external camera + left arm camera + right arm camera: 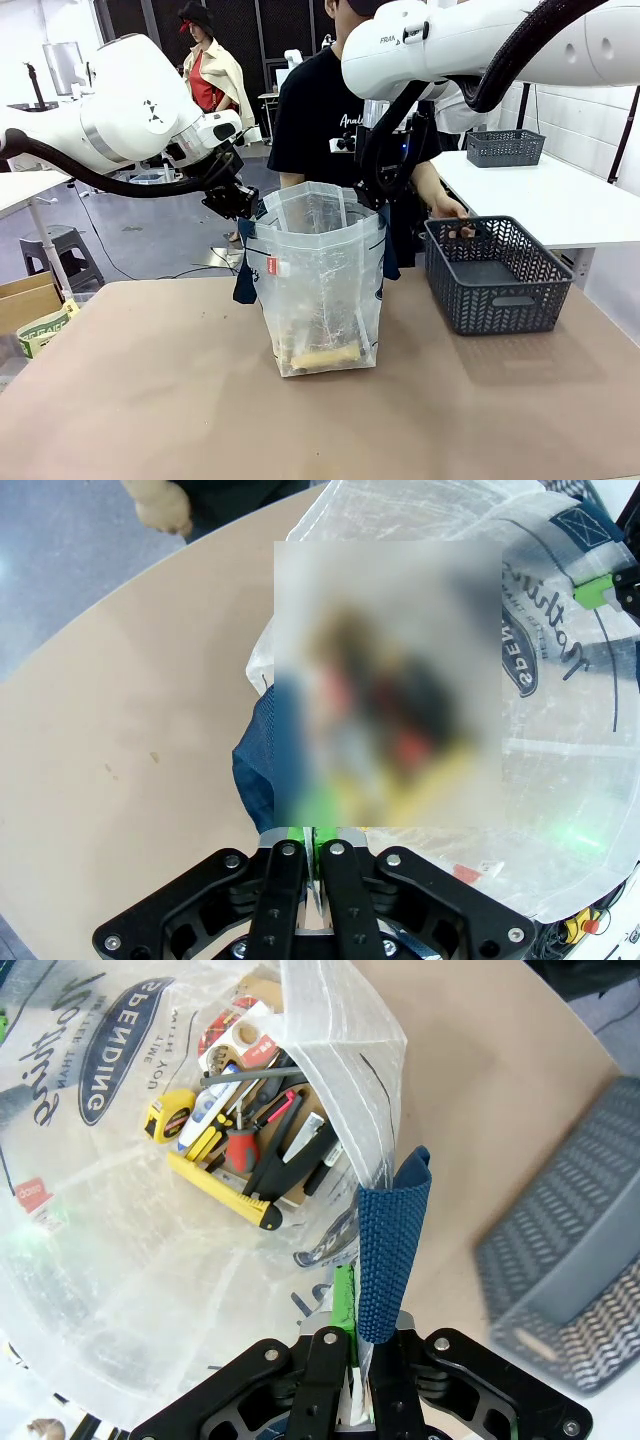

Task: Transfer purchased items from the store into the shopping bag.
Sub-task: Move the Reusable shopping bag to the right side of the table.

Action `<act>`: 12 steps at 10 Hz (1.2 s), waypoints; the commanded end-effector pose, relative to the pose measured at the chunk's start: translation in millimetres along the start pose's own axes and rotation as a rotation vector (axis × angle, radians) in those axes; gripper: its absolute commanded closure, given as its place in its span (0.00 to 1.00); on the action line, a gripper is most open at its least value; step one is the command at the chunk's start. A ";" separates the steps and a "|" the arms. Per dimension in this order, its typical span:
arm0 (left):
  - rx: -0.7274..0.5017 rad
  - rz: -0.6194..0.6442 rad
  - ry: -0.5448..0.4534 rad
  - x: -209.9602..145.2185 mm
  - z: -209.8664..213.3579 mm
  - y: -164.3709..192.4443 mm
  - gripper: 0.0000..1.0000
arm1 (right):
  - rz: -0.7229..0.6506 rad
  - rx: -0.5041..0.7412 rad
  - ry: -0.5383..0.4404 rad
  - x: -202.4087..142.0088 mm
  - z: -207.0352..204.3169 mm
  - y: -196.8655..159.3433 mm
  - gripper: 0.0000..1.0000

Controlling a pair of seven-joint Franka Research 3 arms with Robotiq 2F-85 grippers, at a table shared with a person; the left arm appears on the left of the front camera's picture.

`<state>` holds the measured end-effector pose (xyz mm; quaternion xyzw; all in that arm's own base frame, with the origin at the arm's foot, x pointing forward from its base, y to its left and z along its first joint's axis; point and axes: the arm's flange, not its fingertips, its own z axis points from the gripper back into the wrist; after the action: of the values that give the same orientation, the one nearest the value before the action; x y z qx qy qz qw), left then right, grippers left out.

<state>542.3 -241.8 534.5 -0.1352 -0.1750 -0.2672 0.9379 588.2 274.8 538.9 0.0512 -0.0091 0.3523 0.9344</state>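
At opposite rim edges, left pincer (314,838) and right pincer (352,1335) clamp the shopping bag (320,290).

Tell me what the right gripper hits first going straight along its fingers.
The right gripper pinches the shopping bag rim, so likely that plastic wall first, then the packaged tools at the bottom; depth unclear.

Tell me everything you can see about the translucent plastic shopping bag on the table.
The translucent plastic shopping bag stands upright on the tan table, whitish, with navy lettering, navy strap handles and a small red tag. The left gripper and right gripper pinch its rim, holding the mouth open. Packaged tools lie inside.
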 end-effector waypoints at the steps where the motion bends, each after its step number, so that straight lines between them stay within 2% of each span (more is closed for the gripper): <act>1: 0.001 0.000 -0.002 0.2 0.3 0.5 1.00 | -0.003 -0.002 -0.003 -0.1 0.9 -0.6 1.00; 4: 0.000 0.000 0.000 0.0 0.0 0.0 1.00 | 0.000 0.000 0.000 0.0 0.0 0.0 1.00; 9: -0.035 0.041 -0.011 21.4 -12.0 -6.7 1.00 | -0.128 0.076 0.034 18.5 2.1 7.8 1.00; 12: -0.044 0.041 -0.014 23.4 -13.9 -8.3 1.00 | -0.145 0.096 0.039 23.1 0.8 6.4 1.00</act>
<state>558.1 -263.0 531.8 -0.1513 -0.1718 -0.2580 0.9386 596.7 290.4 536.0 0.0759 0.0208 0.2964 0.9518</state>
